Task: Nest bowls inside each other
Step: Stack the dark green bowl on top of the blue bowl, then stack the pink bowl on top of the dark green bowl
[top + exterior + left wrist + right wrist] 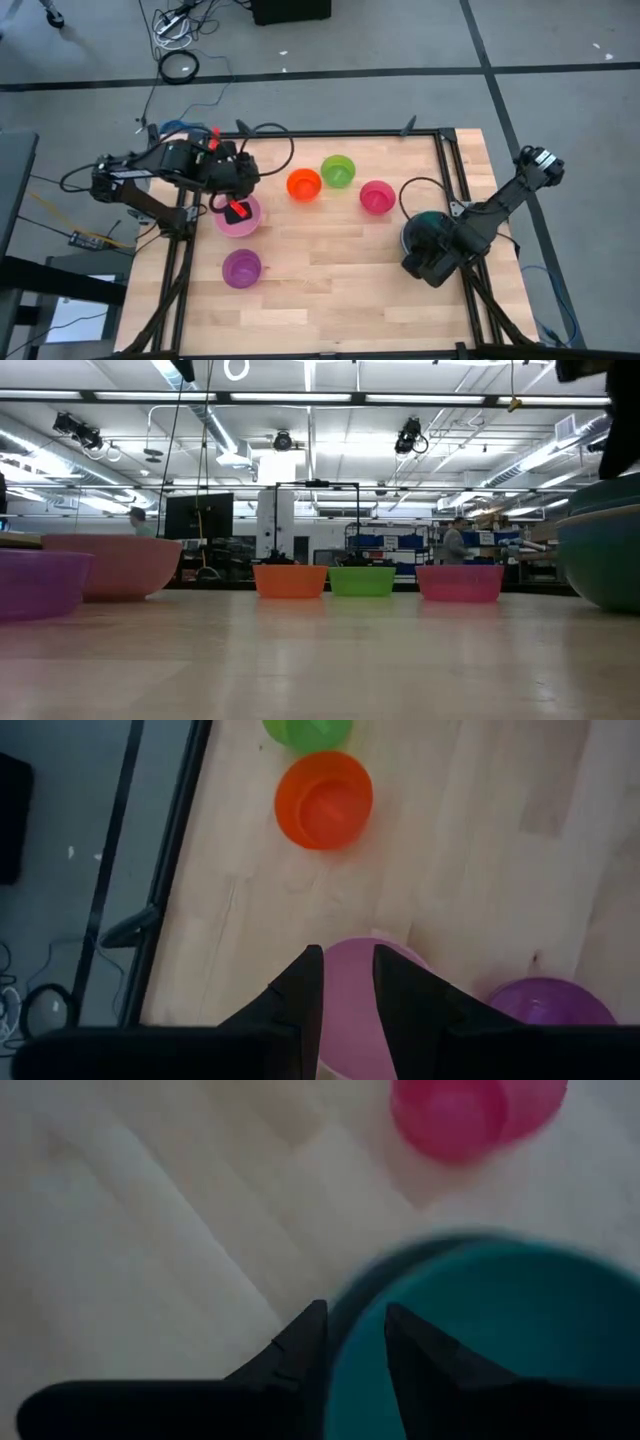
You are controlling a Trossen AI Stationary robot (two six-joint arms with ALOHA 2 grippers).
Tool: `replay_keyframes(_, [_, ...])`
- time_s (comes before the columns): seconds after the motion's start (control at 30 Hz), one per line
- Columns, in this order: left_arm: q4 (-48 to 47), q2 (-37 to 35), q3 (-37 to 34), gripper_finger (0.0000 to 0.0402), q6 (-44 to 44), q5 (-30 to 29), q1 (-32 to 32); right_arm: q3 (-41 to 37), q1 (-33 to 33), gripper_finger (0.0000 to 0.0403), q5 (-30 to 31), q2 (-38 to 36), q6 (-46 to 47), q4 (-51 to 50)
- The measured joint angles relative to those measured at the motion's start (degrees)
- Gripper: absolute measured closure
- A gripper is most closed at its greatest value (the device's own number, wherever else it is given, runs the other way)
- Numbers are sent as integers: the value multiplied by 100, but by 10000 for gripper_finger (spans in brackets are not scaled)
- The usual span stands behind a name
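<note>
Seven bowls rest upright on the wooden table (330, 300), one inside another. They are a pale pink bowl (240, 218), a purple bowl (242, 268), an orange bowl (304, 185), a green bowl (338, 171), a magenta bowl (377, 197) and a larger teal bowl (420, 226) inside another large bowl. My left gripper (348, 952) hangs well above the pale pink bowl (350, 1010); it is open by a narrow gap and holds nothing. My right gripper (355, 1312) is open at the teal bowl (490, 1340). One finger stands outside the bowl's wall and the other inside. My right gripper comes down slanting onto the teal bowl's rim (372, 1272), on the side toward the table's near left. One finger (300, 1345) is outside and one finger (415, 1350) is inside. I cannot tell whether either finger touches the rim. The bowl sits inside the other large bowl.
The orange (290, 580), green (362, 580) and magenta (460, 582) bowls stand in a row across the table's far middle. Bare wood lies in the near middle. A black metal frame (440, 160) borders the table, and cables lie on the floor beyond its far edge.
</note>
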Motion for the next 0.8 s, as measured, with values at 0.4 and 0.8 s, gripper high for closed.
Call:
replay_keyframes(0.4, [395,-54,-831,303,-786,1233,-681,2104,219,314,1354,-108,-453,-1715])
replay_keyframes(0.8, [2070,-48,-3579,303,-1993,1249,-1735,2024,222,314,1496,-99,-528,-1837])
